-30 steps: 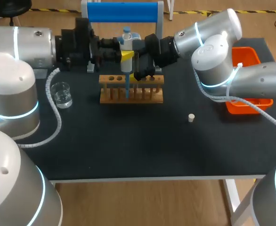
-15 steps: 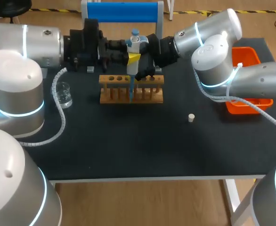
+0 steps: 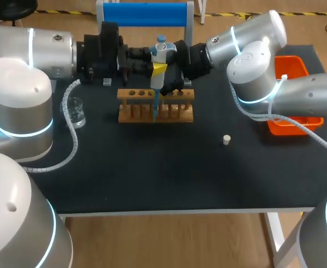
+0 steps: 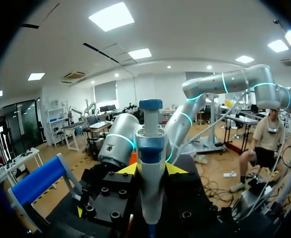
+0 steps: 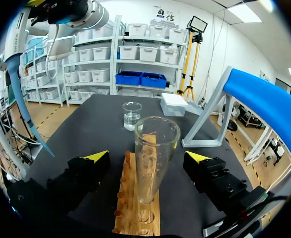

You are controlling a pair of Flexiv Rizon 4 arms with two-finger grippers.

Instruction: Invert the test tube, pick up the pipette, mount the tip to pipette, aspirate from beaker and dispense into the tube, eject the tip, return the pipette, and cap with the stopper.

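Note:
My left gripper [image 3: 158, 68] is shut on the white-and-blue pipette [image 3: 159, 53], held upright above the wooden rack [image 3: 155, 106]. Its blue tip [image 3: 153, 110] points down in front of the rack. In the left wrist view the pipette [image 4: 151, 168] stands between the yellow tips of the left gripper [image 4: 151, 169]. In the right wrist view a clear test tube [image 5: 153, 158] stands mouth-up in the rack [image 5: 135, 208], between the wide-open fingers of my right gripper [image 5: 148, 157], touching neither. The blue tip [image 5: 29, 116] hangs beyond one finger. The beaker [image 3: 74, 111] and the stopper [image 3: 226, 139] stand on the table.
An orange bin [image 3: 292, 100] sits at the right edge under my right arm. A blue-topped stand [image 3: 147, 14] and a white box [image 5: 174, 104] are at the back. The black table [image 3: 163, 173] stretches toward the front edge.
My left arm has carried the pipette a little to the right, closer to the right gripper. The right arm has not moved.

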